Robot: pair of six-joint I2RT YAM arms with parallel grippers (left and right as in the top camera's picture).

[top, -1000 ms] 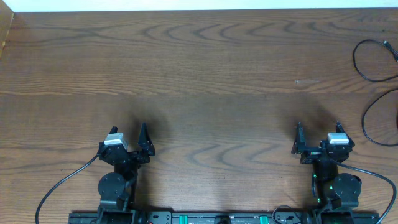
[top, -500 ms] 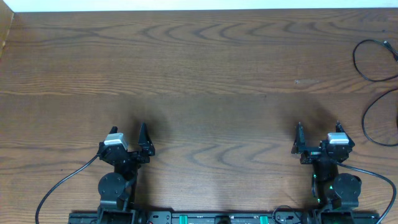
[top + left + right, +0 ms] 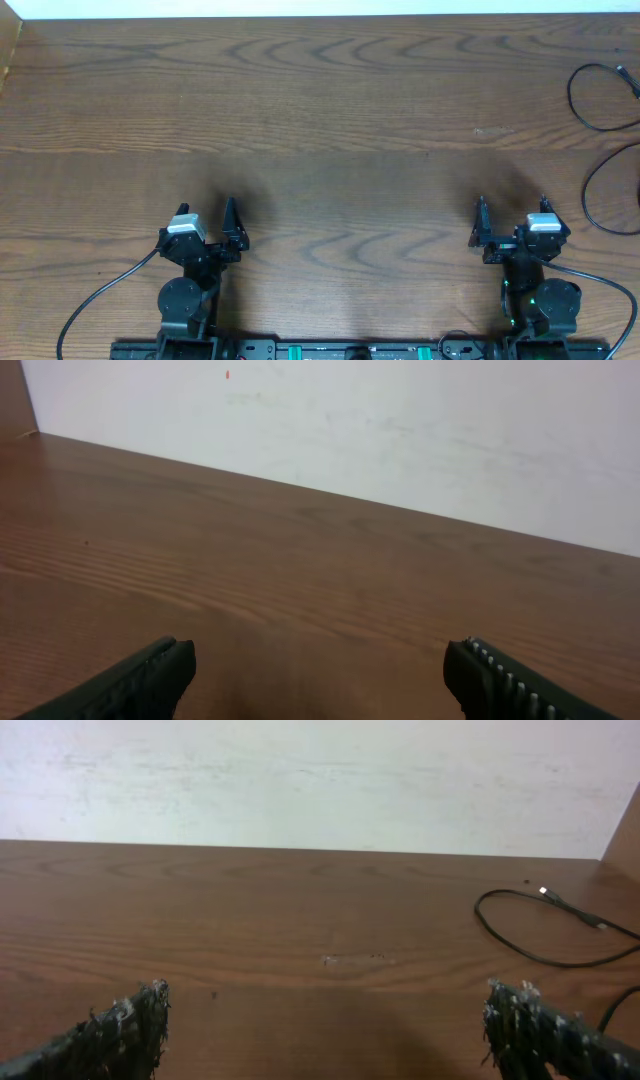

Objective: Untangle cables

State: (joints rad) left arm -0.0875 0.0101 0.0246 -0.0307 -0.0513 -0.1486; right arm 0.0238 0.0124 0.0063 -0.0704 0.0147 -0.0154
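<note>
Both hands are raised above the near edge of the bench (image 3: 320, 120), the left hand (image 3: 207, 212) and right hand (image 3: 512, 208) each spread wide and holding nothing. The cables (image 3: 583, 108) lie at the far right, well apart from both hands. They are thin black loops cut off by the frame, so I cannot tell how many there are.

The surface (image 3: 330, 120) is brown wood with wavy grain lines, smooth, with a soft shine. The wall (image 3: 400, 430) at its far edge is white, matt and a bit smudgy. My left end effector (image 3: 320, 655) looks like black ridged plastic. My right end effector (image 3: 325, 995) looks rough and fuzzy. The cables (image 3: 572, 92) are thin, black and smooth.
</note>
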